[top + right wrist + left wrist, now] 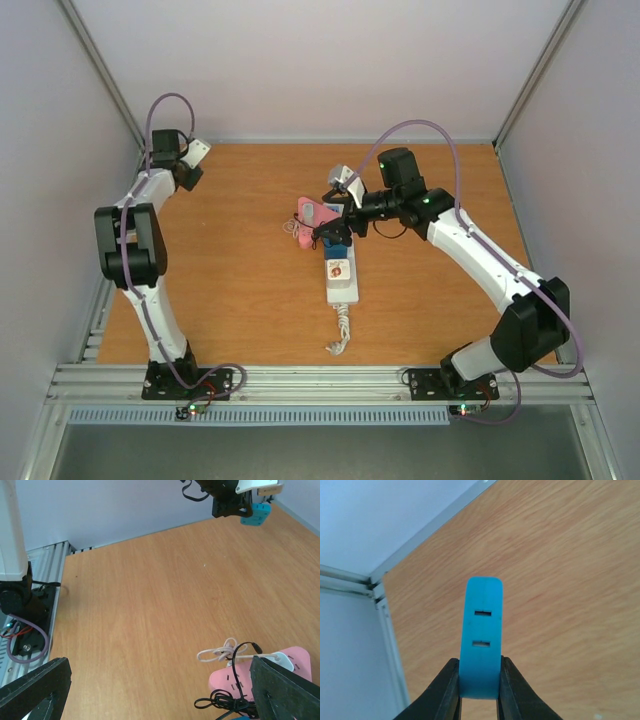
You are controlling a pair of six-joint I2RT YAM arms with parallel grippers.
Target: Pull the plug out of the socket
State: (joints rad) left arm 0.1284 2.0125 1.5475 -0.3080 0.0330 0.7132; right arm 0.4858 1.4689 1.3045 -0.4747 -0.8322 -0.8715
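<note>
Blue slotted piece [480, 640] is pinched in the left claw [479, 682], lifted over the desk's far-left corner, so one pull looks done. White socket strip [341, 282] lies mid-desk. The right claw [336, 235] hangs spread over its far end, where what looks like a white plug [282, 661] sits in a pink block [235, 677], probably left to pull. No writing is legible.

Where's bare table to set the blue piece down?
Widest bare wood: between the left arm and the socket, running to the near edge. Also the far strip along the back wall. Crowded: table centre, where the right gripper, pink block and cords bunch around the socket.
</note>
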